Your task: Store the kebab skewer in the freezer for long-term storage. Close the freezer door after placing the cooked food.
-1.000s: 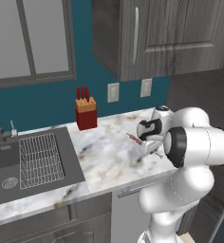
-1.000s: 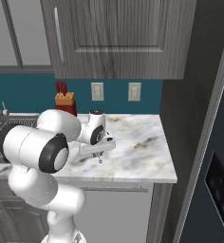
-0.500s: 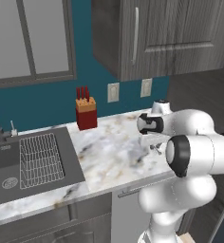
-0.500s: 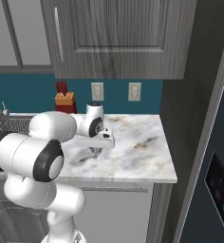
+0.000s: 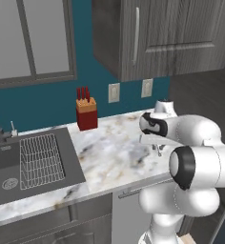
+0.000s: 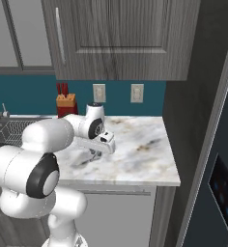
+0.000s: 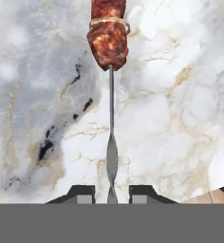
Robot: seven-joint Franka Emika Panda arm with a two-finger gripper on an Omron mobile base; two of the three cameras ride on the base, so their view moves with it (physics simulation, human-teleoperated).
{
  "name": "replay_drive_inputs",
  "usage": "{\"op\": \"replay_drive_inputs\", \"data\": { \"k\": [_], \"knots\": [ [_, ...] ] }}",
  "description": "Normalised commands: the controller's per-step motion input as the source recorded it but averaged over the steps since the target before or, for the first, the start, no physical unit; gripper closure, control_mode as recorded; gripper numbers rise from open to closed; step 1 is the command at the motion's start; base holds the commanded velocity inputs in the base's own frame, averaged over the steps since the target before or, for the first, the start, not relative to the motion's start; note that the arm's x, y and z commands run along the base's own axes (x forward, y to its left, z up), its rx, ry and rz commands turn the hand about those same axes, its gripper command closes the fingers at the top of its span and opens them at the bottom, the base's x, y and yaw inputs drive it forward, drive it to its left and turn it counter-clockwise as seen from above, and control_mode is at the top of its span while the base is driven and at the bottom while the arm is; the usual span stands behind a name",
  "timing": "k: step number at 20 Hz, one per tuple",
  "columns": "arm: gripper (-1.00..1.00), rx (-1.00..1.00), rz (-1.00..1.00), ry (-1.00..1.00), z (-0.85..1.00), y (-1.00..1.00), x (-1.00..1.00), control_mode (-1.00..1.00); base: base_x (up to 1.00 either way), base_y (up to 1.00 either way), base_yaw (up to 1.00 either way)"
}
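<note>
The arm reached forward over the marble counter (image 6: 149,144), its wrist bent so the gripper (image 7: 112,192) pointed down at the stone. In the hand view the two fingertips (image 7: 84,191) stood on either side of the kebab skewer (image 7: 110,42), whose flat metal end sat between them; whether they pressed on it could not be told. The skewer ran toward twelve o'clock, its red-brown chunks at the top. A red knife block (image 5: 86,113) stood by the wall. No writing was legible.

My arm (image 5: 200,162) is glossy white, bulbous, with dark round joint caps; my jaws carry small dark fingertips (image 7: 144,192).
</note>
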Motion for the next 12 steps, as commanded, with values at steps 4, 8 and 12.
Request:
{"op": "replay_drive_inputs", "data": {
  "k": [4,8,12],
  "knots": [
    [1.0,0.0,-0.45,0.0,0.04,0.0,-0.2,-1.0,0.0,0.0,0.0],
    [1.0,0.0,-0.38,-0.03,0.33,0.1,-0.25,-1.0,0.0,0.0,0.0],
    [1.0,0.0,-0.38,-0.08,0.43,0.12,-0.2,-1.0,0.0,0.0,0.0]
  ]
}}
